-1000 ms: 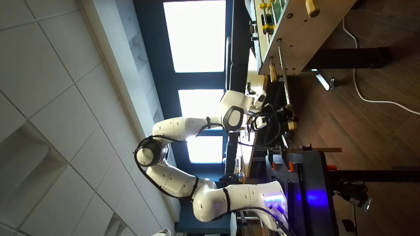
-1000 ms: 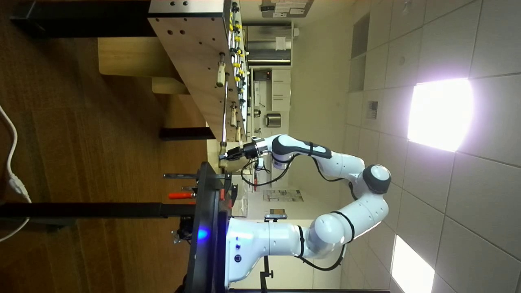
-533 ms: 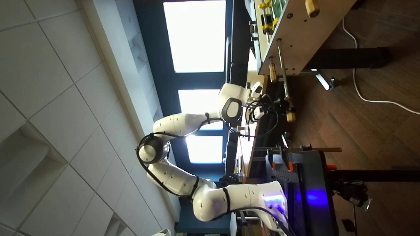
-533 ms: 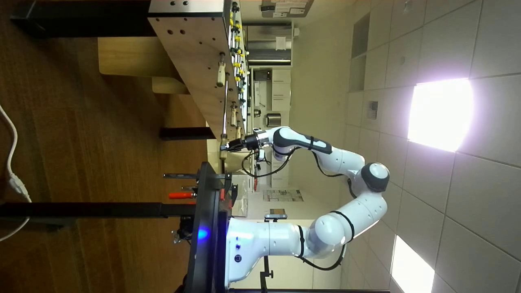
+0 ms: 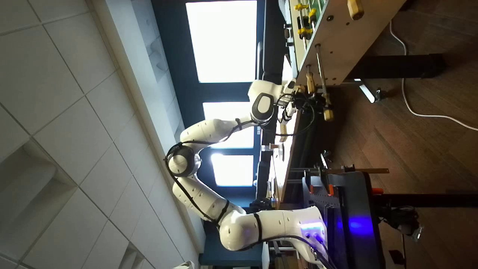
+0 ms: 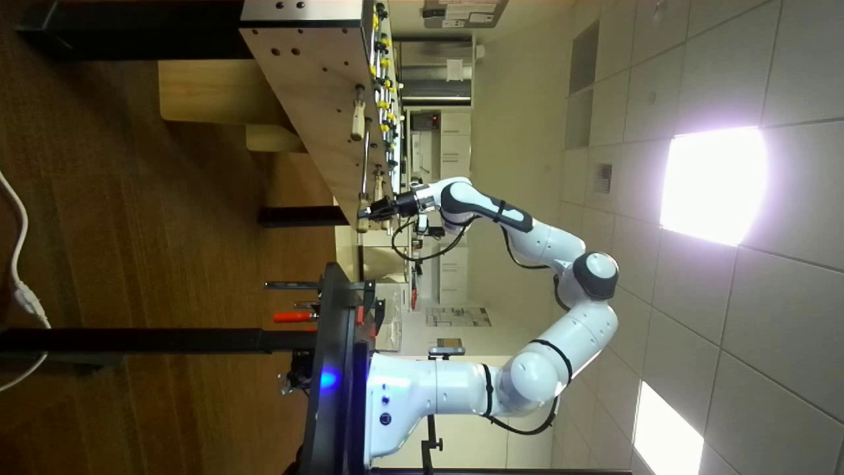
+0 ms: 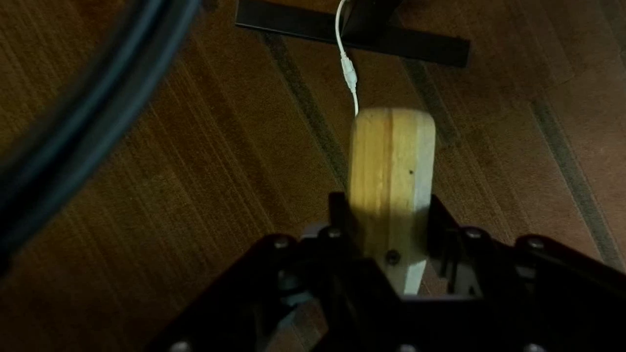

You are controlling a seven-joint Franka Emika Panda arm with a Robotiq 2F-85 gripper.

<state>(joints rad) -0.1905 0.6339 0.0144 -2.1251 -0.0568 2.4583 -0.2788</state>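
Beside the foosball table (image 6: pixel 316 92), a gripper (image 7: pixel 386 215) is clasping the handle (image 7: pixel 391 151) of a jutting rod (image 5: pixel 321 67); straight travel along the rod, without sideways strain, would probably be suiting that grip best.

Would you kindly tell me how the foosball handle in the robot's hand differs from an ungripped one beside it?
The held foosball handle is clasped by the hand, whereas the free foosball handle has nothing gripping it. A long bare stretch of rod separates the held foosball handle from the table's side panel; the free foosball handle sits close to that panel. Both are light-coloured wood.
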